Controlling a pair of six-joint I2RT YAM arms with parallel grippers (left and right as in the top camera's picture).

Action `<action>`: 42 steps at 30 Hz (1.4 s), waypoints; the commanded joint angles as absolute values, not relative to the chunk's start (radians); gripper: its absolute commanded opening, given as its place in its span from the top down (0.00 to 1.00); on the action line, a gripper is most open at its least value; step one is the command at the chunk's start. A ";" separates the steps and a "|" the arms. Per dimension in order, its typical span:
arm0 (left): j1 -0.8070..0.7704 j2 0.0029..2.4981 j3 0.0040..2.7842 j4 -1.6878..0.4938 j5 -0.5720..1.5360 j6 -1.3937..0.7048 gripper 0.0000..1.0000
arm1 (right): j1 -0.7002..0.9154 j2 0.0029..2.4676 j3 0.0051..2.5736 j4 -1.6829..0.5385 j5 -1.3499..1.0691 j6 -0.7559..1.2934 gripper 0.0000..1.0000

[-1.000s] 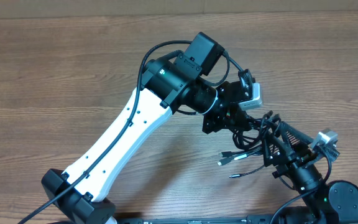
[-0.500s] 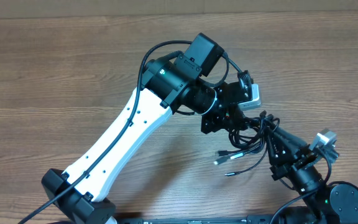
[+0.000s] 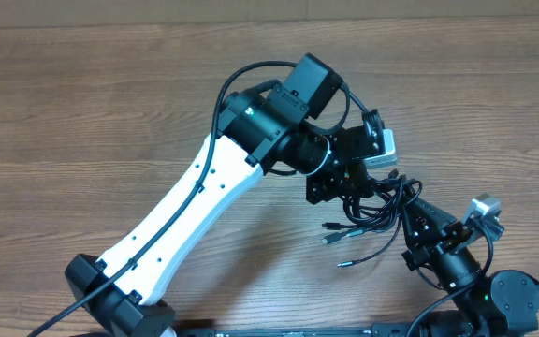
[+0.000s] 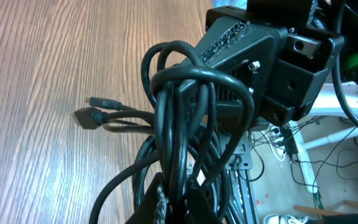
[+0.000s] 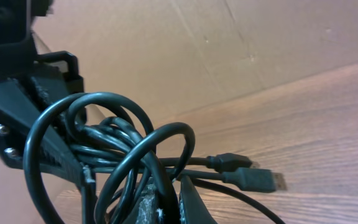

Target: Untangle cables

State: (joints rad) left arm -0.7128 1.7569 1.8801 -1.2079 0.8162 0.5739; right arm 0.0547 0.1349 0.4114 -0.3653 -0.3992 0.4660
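The cables [image 3: 379,200] are thin black cords bunched in one tangle, held above the table between both grippers. Three plug ends [image 3: 331,238] trail toward the table on the left of the bunch. My left gripper [image 3: 354,190] reaches in from the upper left and is shut on several strands [image 4: 185,112] of the bunch. From the lower right, my right gripper [image 3: 407,210] is shut on a looped strand [image 5: 135,146]. In the right wrist view the plugs [image 5: 253,177] hang just past the jaws. Both gripper bodies are close together, with the tangle between them.
The wooden table [image 3: 92,112] spreads out to the left and behind. The white left arm [image 3: 185,206] crosses the middle diagonally. The right arm's base [image 3: 503,300] sits at the lower right, near the front edge.
My right gripper has closed on the cables and barely moved. The bunch has drawn tighter and the trailing plugs have slid a little left.
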 commanded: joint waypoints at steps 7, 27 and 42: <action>-0.706 1.738 1.888 -1.246 0.782 0.515 0.96 | 0.050 0.131 0.434 -0.469 -0.159 0.413 0.96; -0.706 1.738 1.888 -1.422 0.780 0.517 0.96 | 0.050 0.131 0.434 -0.530 -0.001 0.348 0.96; -0.706 1.738 1.888 -1.481 0.773 0.547 0.96 | 0.050 0.131 0.434 -0.530 -0.001 0.341 0.96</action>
State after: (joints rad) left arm -0.7200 1.7638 1.8801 -1.4487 0.7841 0.5304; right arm 0.0727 0.1337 0.4301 -0.5358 -0.1410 0.3424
